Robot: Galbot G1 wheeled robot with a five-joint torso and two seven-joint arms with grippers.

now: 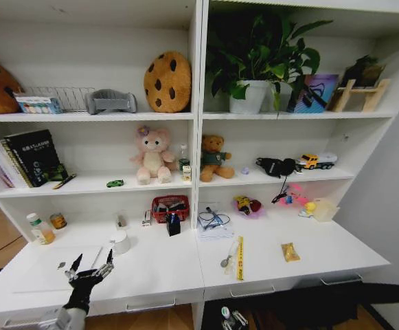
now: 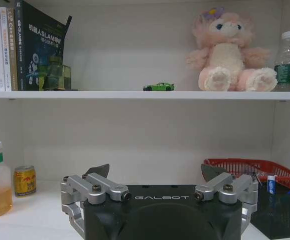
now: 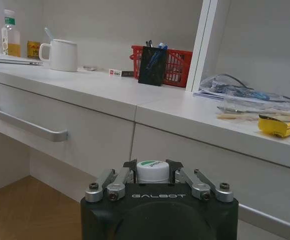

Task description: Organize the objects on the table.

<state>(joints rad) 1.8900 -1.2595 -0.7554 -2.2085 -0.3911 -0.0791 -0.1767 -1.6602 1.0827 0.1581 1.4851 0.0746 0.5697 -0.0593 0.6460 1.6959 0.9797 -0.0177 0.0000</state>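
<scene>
The table (image 1: 165, 271) is showing a smooth matt white top, its drawer handle (image 3: 27, 127) gleaming as brushed metal. The silver laptop (image 1: 58, 268) is lying flat with a dull metallic sheen. The left gripper (image 2: 157, 182) is showing bare metal links on a matt black plastic body. The red basket (image 2: 254, 167) is looking like plastic mesh, the pink bear (image 2: 229, 50) like fuzzy cloth.

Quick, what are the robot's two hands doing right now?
Left gripper: open, holding nothing, above the laptop.
Right gripper: shut on a small white bottle, below the table edge.
</scene>
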